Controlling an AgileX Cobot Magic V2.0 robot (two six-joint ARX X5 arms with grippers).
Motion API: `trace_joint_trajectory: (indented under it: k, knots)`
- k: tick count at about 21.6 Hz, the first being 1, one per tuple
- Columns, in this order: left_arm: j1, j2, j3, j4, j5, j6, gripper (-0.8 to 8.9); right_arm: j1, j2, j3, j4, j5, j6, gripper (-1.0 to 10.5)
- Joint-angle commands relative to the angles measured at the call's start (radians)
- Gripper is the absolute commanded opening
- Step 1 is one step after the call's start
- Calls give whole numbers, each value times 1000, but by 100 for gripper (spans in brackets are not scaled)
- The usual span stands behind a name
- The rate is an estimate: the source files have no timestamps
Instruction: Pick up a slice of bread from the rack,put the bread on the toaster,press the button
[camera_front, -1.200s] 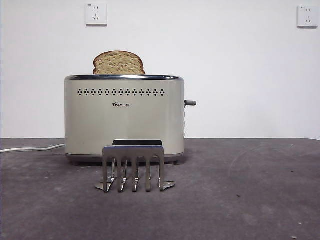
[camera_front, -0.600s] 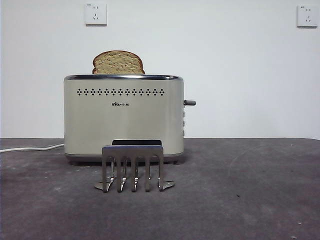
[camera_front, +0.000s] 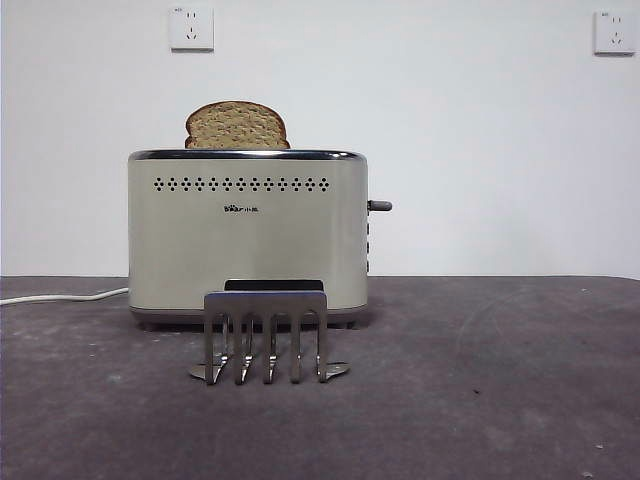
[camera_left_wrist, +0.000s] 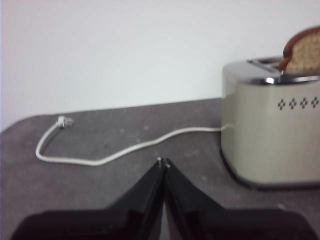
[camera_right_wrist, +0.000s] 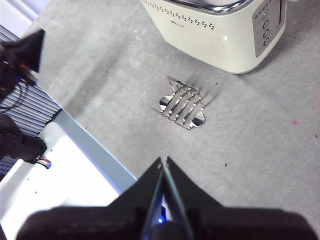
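Left gripper (camera_left_wrist: 163, 161): clenched, jaw tips pressed together, nothing between them, low over the table (camera_left_wrist: 100, 140). Off to one side of the toaster (camera_left_wrist: 272, 127), well apart from it, touching nothing. Near the tips, the white power cord (camera_left_wrist: 125, 149), snaking across the dark tabletop to the toaster's end.

Right gripper (camera_right_wrist: 163, 160): likewise clenched and empty, tips meeting in a point, held high above the table. Below and beyond it, the rack (camera_right_wrist: 183, 102), bare of bread, well apart from the tips. Farther still, the toaster's corner with its control panel.

Slice of bread (camera_front: 237, 125): stood upright in the toaster's slot, domed top and dark crust raised above the chrome rim, well apart from both grippers. From the left wrist camera, seen poking up at the toaster's far edge.

From the front: rack standing just before the toaster, prongs upright, base flat on the table. Grey side lever (camera_front: 380, 206) jutting out high on the toaster's end. No arm in that view.
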Motion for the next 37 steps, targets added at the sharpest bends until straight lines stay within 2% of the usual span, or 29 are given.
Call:
trace_joint_trajectory:
  k: [1, 4, 7, 10, 24, 26, 28, 31, 33, 37]
  knots:
    - [3, -7, -40, 10, 2, -44, -4, 0, -1, -6, 5, -1, -8, 1]
    - [2, -8, -58, -68, 9, -90, -4, 0, -1, -6, 5, -1, -8, 1]
    - [2, -38, -58, -163, 51, -93, -4, 0, -1, -6, 5, -1, -8, 1]
    - [2, -37, -58, -154, 59, -137, -4, 0, -1, -6, 5, -1, -8, 1]
    - [3, -37, -58, -156, 50, -137, -4, 0, -1, -6, 6, -1, -8, 1]
    - [3, -37, -58, -156, 50, -137, -4, -14, -19, -6, 15, 17, -53, 1]
    - [3, -37, -58, -156, 50, -137, -4, -47, -82, -7, 84, 52, -45, 1]
    - [3, -37, -58, -156, 50, -137, -4, -70, -209, -52, 296, 53, -3, 1]
    - [3, -37, -58, -156, 50, -137, -4, -98, -314, -153, 439, 72, 23, 1]
    - [3, -37, -58, -156, 50, -137, -4, -131, -542, -480, 737, 180, 57, 1]
